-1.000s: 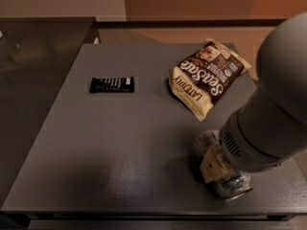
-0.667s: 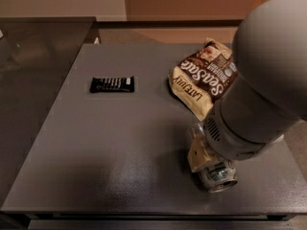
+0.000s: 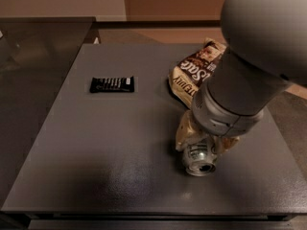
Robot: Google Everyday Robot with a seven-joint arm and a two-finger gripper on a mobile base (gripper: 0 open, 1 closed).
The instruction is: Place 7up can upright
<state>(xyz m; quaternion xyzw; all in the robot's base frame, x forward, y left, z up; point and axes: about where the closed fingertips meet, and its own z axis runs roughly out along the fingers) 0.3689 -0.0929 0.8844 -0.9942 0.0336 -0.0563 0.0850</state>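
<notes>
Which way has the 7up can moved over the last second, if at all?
Yes. The 7up can, held in the gripper just in front of the snack bag, has shifted left, toward the black wrapped bar, which has not moved.

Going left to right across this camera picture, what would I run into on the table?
Black wrapped bar → 7up can, clasped in the gripper at lower right. The snack bag behind overlaps it sideways, so I skip it.
</notes>
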